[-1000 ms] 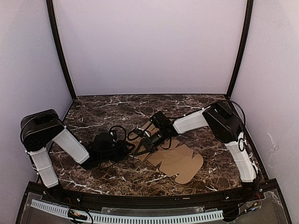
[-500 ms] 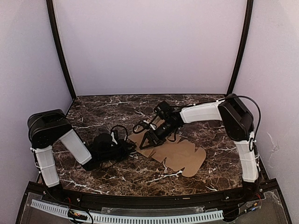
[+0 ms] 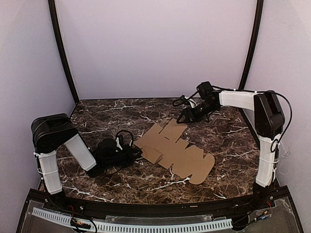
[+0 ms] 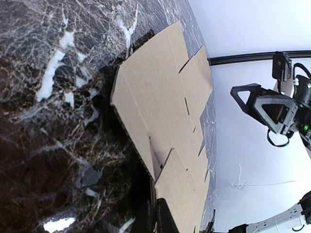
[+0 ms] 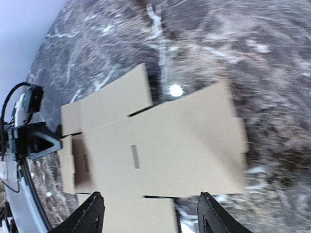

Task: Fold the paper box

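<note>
**Item: the paper box**. One mostly flat die-cut sheet of plain brown cardboard, with a flap at its left edge already turned up.

**Location:** it lay on the dark marbled counter, about mid-way across, running diagonally from back-left to front-right.

**Appearance:** matt, unprinted, and cut into several joined panels. There were square flaps at the back-left end, rounded tabs at the front-right end, and short slits along the panel joins. The left wrist view showed its near-left flap raised a little off the counter, so that a shadow fell beneath it.

**Handling (judged):** light, and thin enough to slide on the polished counter if pushed from one side only. It looked stiff within each panel and likely to bend only along its creases, and a hard pinch could crush or tear a tab. The raised left flap and the free outer edges seemed the best places to hold it, with one panel pinned flat while its neighbour was turned up.

**Left hand**: low on the counter, at the sheet's left edge. Only a sliver of a finger showed against the cardboard, so I cannot tell whether it had hold.

**Right hand**: raised at the back-right, well apart from the sheet, its fingers spread and empty.
</note>
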